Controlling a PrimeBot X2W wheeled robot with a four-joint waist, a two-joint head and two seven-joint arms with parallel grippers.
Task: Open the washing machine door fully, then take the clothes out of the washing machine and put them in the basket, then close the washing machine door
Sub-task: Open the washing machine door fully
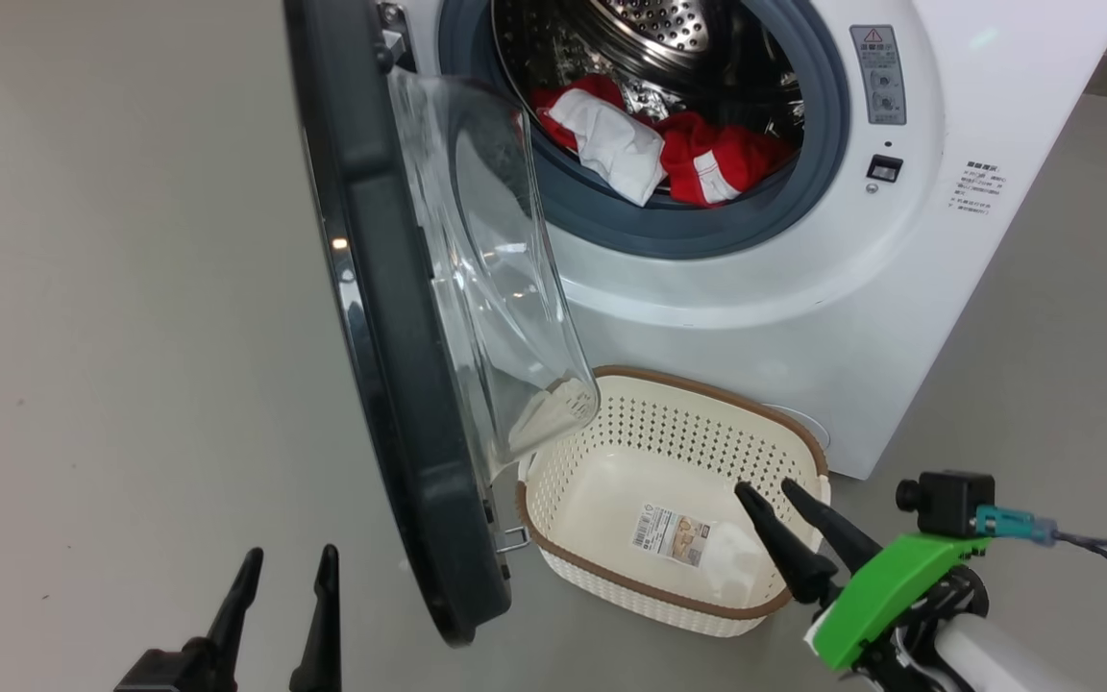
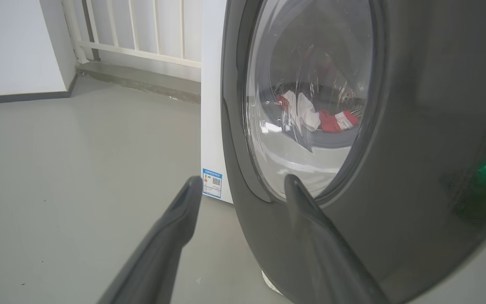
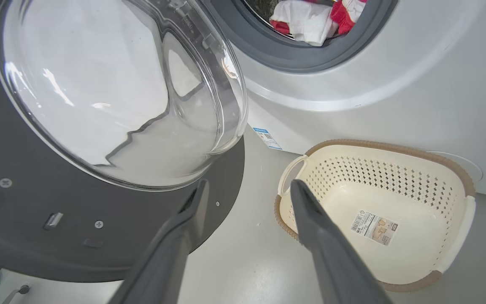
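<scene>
Both end effectors are spread wide with nothing in either one. The left end effector [image 1: 292, 553] sits low, and the washing machine door [image 1: 400, 384] stands swung open just to its right, outer face toward it. The right end effector [image 1: 765, 486] has its tips over the near edge of the basket [image 1: 669, 382]. The clothes [image 1: 698, 154] lie in the washing machine [image 1: 803, 317], well above and beyond it.

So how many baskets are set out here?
1. The basket sits on the floor before the washing machine, right of its open door; another could hide behind that door.
</scene>
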